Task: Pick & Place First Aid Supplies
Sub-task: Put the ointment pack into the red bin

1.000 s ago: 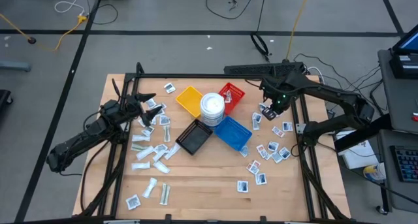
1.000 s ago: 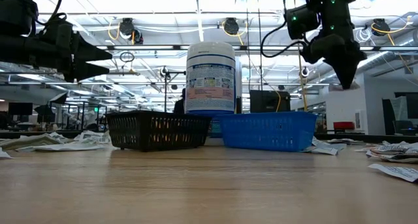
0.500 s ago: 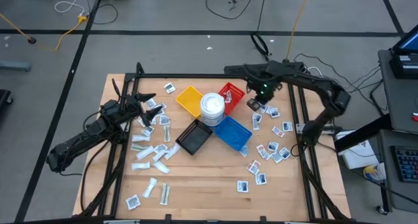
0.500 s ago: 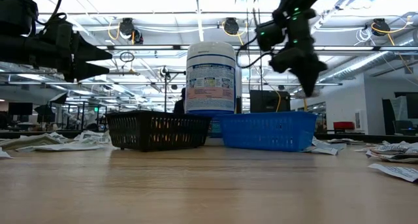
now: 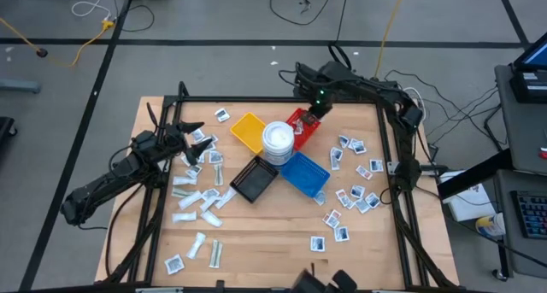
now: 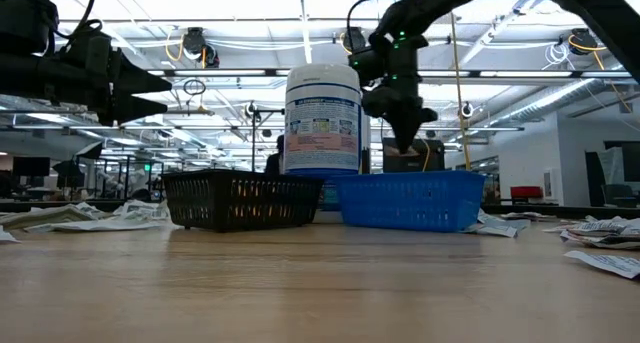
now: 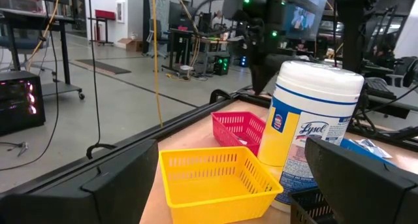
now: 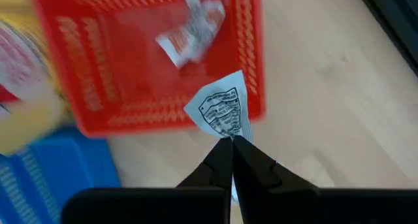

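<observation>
A: What's changed w/ the right gripper [image 8: 230, 140]?

B: It has swung across from over the loose packets [image 5: 359, 195] on the right side of the table to above the red tray [image 5: 304, 125]. 1 s ago it hung over that scatter; now it sits over the tray's far-right edge.

A: Fingers?

B: Pressed together, pinching 1 square white packet [image 8: 223, 112] by a corner. The packet sticks out just ahead of the fingertips, dark print showing.

A: And the tray relative to the gripper?

B: Right below and slightly ahead. The held packet overlaps the tray's rim. 1 other packet [image 8: 191, 29] already lies inside the tray, further ahead of the fingers.

A: So what does that mean for the task?

B: Carry leg looks done, I'd say; release is the step due. It prob. needs a nudge further over the tray first, since the packet hangs at the rim and could drop outside onto the wood.

A: Left gripper [image 5: 191, 132]?

B: No change. Spread wide, idling over its own packets [image 5: 198, 201] on the left side, holding nothing. Yellow tray [image 7: 213, 178] and white tub [image 7: 311, 129] sit ahead of it.

A: Much left?

B: Lots. Most packets are on the table, both sides.
</observation>
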`<act>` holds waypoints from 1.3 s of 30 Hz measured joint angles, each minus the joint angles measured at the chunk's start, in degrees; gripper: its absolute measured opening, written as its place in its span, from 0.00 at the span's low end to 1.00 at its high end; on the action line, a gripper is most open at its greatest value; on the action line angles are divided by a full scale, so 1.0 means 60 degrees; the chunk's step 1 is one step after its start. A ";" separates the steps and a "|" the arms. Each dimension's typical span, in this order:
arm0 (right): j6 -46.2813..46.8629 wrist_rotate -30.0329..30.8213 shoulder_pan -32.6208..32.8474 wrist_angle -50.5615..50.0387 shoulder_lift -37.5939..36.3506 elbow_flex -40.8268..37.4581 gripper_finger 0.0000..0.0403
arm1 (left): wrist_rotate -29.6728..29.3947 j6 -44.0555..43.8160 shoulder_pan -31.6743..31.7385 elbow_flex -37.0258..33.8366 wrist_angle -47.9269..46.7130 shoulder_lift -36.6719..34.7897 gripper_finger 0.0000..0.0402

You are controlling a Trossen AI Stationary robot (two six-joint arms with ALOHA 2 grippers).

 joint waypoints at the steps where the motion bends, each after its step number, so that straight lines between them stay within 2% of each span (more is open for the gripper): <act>1: -0.0001 0.0002 -0.0011 0.0031 0.0086 0.0150 0.00 | -0.0003 0.0000 0.0003 0.0004 0.0000 0.0000 0.98; 5: -0.0004 0.0005 -0.0011 0.0325 0.0353 0.0138 0.00 | 0.0000 0.0000 0.0003 0.0004 0.0000 0.0004 0.98; 14: -0.0033 -0.0011 0.0003 0.1964 0.0594 -0.1146 0.00 | -0.0003 0.0000 0.0000 0.0004 0.0003 0.0000 0.98; 18: -0.0035 -0.0393 0.0029 0.2469 0.0587 -0.1598 0.00 | -0.0001 0.0000 0.0000 0.0004 0.0000 0.0002 0.98; 24: -0.0033 -0.0479 0.0058 0.2973 0.0580 -0.1704 0.02 | 0.0000 0.0003 0.0000 0.0004 0.0000 0.0004 0.98; 28: -0.0033 -0.0475 0.0058 0.3274 0.0537 -0.1702 0.09 | -0.0002 0.0000 0.0003 0.0001 0.0003 0.0001 0.98; 35: -0.0204 -0.0468 0.0095 0.3288 0.0536 -0.1696 0.30 | 0.0000 0.0000 0.0000 0.0004 0.0000 0.0001 0.98; 39: -0.0211 -0.0468 0.0095 0.3288 0.0536 -0.1696 0.38 | 0.0000 0.0000 0.0001 0.0004 0.0002 0.0000 0.98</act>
